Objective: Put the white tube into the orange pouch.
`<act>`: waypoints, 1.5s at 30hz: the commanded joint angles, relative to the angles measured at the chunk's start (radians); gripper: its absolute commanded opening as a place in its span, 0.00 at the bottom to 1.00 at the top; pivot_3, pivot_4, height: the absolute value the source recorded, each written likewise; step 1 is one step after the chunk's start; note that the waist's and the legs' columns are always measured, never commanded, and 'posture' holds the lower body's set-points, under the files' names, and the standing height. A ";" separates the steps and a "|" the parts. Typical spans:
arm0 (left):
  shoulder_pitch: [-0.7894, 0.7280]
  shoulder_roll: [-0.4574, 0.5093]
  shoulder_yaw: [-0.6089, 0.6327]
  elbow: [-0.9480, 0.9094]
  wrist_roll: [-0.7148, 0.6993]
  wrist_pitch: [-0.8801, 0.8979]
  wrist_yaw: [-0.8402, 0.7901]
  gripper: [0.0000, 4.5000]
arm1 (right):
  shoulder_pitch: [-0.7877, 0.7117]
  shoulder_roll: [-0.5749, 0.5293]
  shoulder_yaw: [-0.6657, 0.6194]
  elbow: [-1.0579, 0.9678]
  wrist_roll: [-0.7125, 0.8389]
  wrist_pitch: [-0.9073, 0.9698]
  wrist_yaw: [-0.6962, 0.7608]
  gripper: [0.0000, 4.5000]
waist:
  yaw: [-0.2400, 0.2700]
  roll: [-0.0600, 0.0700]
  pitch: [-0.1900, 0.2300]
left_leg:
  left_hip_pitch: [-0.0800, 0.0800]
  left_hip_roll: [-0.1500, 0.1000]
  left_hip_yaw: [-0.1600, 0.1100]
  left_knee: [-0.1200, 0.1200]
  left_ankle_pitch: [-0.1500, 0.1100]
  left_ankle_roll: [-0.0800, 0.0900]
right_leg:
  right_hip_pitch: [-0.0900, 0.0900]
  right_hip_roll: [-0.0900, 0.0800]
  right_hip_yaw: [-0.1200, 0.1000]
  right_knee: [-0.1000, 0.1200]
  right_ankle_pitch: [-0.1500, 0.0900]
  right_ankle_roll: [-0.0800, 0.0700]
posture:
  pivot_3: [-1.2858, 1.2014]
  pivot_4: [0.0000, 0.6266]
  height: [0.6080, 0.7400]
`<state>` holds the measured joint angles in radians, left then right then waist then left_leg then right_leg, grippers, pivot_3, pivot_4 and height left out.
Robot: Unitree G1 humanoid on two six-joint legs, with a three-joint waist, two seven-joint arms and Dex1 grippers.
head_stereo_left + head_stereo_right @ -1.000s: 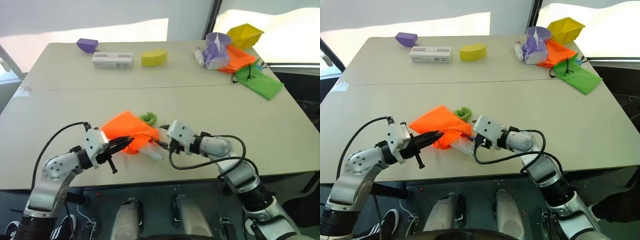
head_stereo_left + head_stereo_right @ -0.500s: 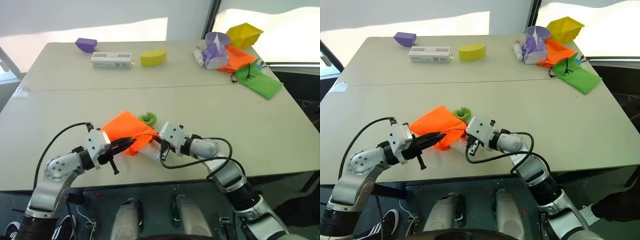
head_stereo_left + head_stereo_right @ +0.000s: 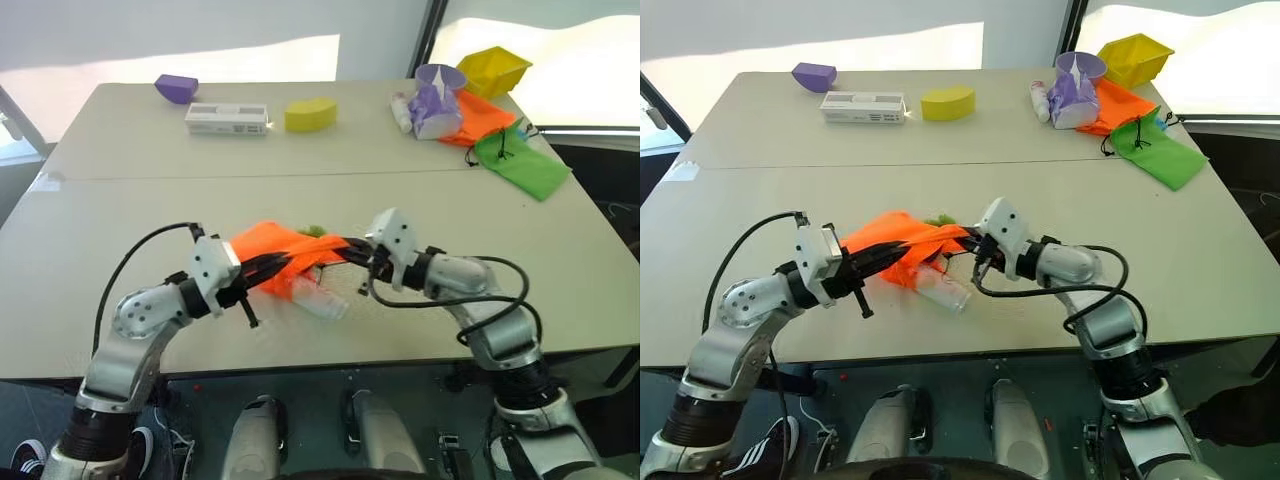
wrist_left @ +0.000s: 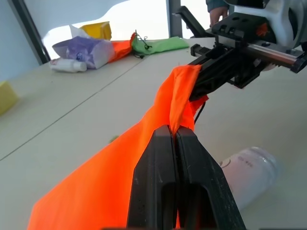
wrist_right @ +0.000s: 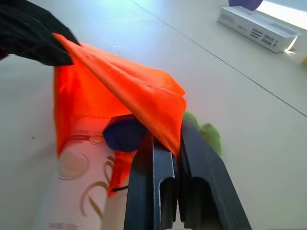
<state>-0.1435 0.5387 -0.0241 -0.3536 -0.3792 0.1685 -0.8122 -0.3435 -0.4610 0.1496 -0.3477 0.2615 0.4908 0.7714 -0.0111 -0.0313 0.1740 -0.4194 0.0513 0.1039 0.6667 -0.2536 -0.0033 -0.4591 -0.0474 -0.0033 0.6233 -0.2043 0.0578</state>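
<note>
1. Both arms have lifted since a second ago: the pouch (image 3: 283,252) lay on the table (image 3: 430,215) then, and now its rim hangs stretched in the air between them
2. Right gripper (image 3: 350,252), open by the pouch a moment back, is now pinched tight on one edge of the pouch mouth
3. Left gripper (image 3: 275,266) stays clamped on the other edge, fingers (image 4: 175,165) pressed together with orange cloth caught between them
4. Tube (image 3: 318,297) lies on its side on the table just below the raised pouch, its upper end tucked under the hanging cloth at the mouth, most of its body sticking out toward me
5. My read: the mouth is being pulled open and up, but the tube is not properly in; it looks at best started
6. Left to do: get the opening over the tube or push the tube deeper, until it sits wholly inside
7. Risk: with both grippers busy holding cloth, nothing steadies the tube, so it may roll clear
8. Green ball (image 3: 937,220) peeks out behind the pouch
</note>
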 commanded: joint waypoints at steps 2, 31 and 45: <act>-0.028 -0.011 0.001 -0.019 0.006 -0.011 0.014 0.00 | 0.032 -0.063 -0.085 -0.124 0.098 0.056 0.033 0.01 | -0.006 0.000 0.000 | 0.000 0.000 0.000 0.000 0.000 0.000 | 0.000 0.000 0.000 0.000 0.000 0.000 | 0.52 0.24 1.00; 0.143 0.037 -0.006 -0.036 -0.037 0.021 -0.066 0.00 | 0.110 -0.220 0.003 -0.142 0.026 0.002 0.077 0.78 | 0.000 0.000 0.000 | -0.001 0.000 -0.001 -0.001 0.000 0.000 | 0.000 -0.001 0.000 -0.006 0.000 -0.001 | 0.52 0.24 1.00; 0.115 -0.014 -0.019 0.037 0.010 -0.056 -0.069 0.00 | 0.269 -0.434 -0.095 -0.387 0.245 0.326 0.135 0.78 | -0.001 0.000 0.000 | 0.001 0.000 -0.002 -0.001 0.000 0.000 | 0.002 0.000 0.000 -0.005 0.001 -0.001 | 0.52 0.24 1.00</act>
<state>-0.0171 0.5288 -0.0372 -0.3068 -0.3717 0.1347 -0.8804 -0.0779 -0.8788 0.0614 -0.6831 0.4798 0.7941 0.9024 -0.0123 -0.0315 0.1740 -0.4183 0.0517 0.1018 0.6659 -0.2539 -0.0034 -0.4569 -0.0473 -0.0035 0.6174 -0.2035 0.0567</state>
